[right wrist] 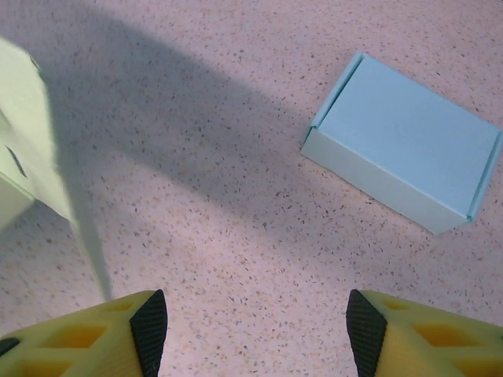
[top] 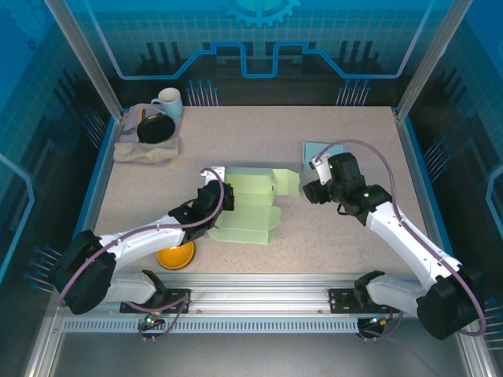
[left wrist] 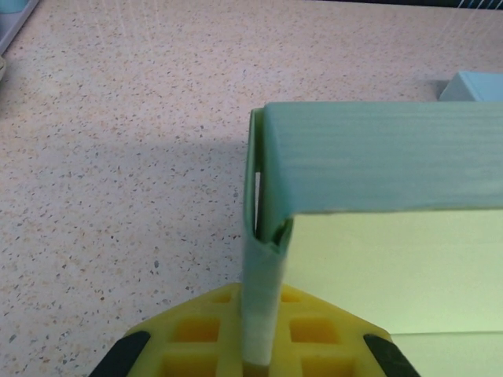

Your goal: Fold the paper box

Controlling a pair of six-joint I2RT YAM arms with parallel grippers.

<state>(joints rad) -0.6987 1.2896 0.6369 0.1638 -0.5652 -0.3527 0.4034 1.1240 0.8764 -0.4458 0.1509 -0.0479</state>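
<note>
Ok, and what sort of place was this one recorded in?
Most likely a lab robot cell, not a home or shop: a speckled tabletop fenced by aluminium posts, blue printed panels around it, and a left arm and right arm bolted to a slotted rail.

Green box flap (left wrist: 261, 306) between yellow fingers (left wrist: 192, 342)

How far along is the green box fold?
Early. Done: one wall of the green paper box stands upright. In hand: the left end effector is shut on a flap at that corner; the right end effector is open over bare table near a folded blue box. Left: most panels lie flat.
</note>
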